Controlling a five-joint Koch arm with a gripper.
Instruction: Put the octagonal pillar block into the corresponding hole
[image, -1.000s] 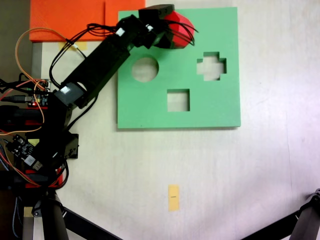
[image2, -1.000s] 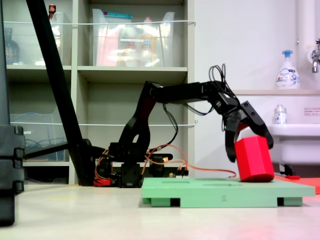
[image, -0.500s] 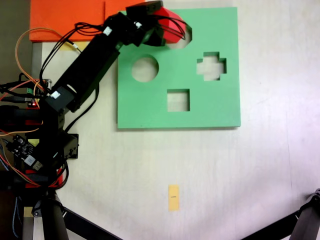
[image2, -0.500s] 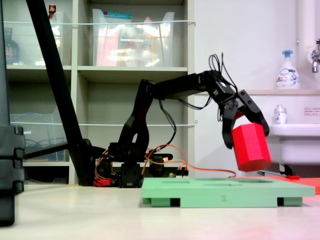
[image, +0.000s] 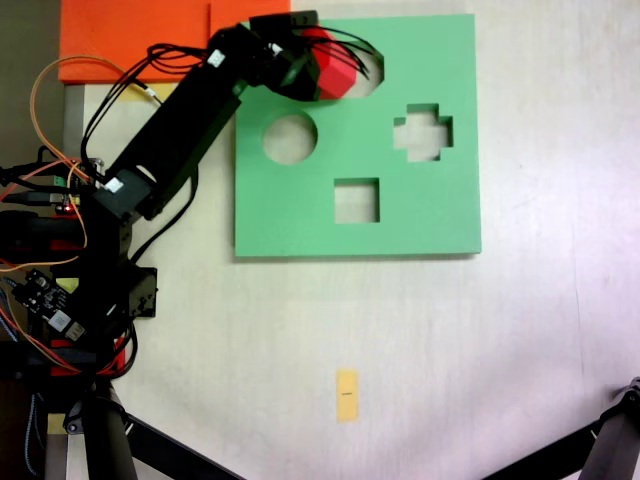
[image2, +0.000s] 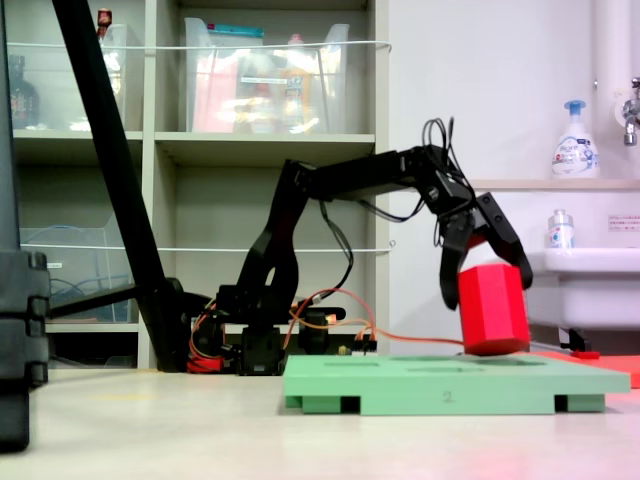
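Where the arm ends, the gripper (image2: 487, 285) is clamped on the octagonal pillar block (image2: 492, 309), one jaw on each side of its upper part. Block: bright red, carried slightly tilted, its lower end just above the green foam board (image2: 450, 383) in the side-on fixed view. From above, the block (image: 335, 70) sits over the board's top edge, covering only the left part of the corresponding hole (image: 372, 76) (the rest of it shows at the block's right). Board (image: 430, 210): square, with a round cutout (image: 290, 138), cross-shaped cutout (image: 423, 132) and square cutout (image: 357, 200). Orange sheet (image: 130, 35): at top left, beside the board. Yellow tag (image: 347, 395): on the table, well apart.
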